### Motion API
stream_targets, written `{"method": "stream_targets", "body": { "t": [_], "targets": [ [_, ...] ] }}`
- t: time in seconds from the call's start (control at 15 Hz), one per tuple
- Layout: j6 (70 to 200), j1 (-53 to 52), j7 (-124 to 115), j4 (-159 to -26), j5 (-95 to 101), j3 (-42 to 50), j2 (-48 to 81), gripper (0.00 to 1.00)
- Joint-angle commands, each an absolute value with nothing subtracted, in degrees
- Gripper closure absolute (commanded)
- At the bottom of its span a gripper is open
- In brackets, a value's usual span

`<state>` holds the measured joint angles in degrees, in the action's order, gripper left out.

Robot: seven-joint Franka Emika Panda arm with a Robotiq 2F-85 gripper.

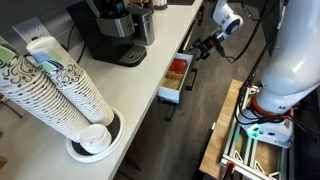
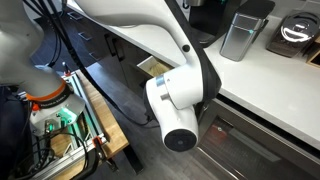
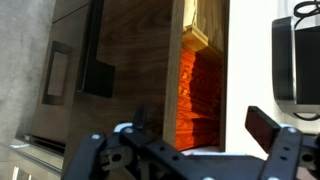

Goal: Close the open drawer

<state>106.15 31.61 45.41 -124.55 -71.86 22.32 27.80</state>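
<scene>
One drawer (image 1: 174, 82) stands pulled out under the countertop (image 1: 135, 85). The wrist view shows its orange-red contents (image 3: 198, 95) plainly (the arm (image 2: 175, 95) masks most of it in an exterior view). One gripper (image 3: 187, 152) hangs nearby, fingers spread, empty.

Light is soft and even in both exterior views. The white worktop (image 1: 150, 75) and the robot arm (image 1: 290, 50) come out bright, nearly washed out, while the floor below the tool (image 1: 200, 47) is dim. The paper cup stacks (image 1: 50, 85), close to the lens, bulge and look soft. In an exterior view the arm's joint (image 2: 180, 105) looms blurred. In the wrist view the tool is dark and unfocused. The orange-red items (image 3: 197, 95) just beyond it look saturated.
</scene>
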Motion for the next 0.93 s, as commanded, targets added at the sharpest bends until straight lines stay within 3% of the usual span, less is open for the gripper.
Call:
{"method": "stream_targets", "body": {
  "t": [0.0, 0.87],
  "targets": [
    [101.72, 33.48, 45.8, -122.48, -76.69, 20.96, 30.45, 0.0],
    [97.19, 31.77, 45.48, -118.56, -85.76, 19.02, 34.75, 0.0]
  ]
}}
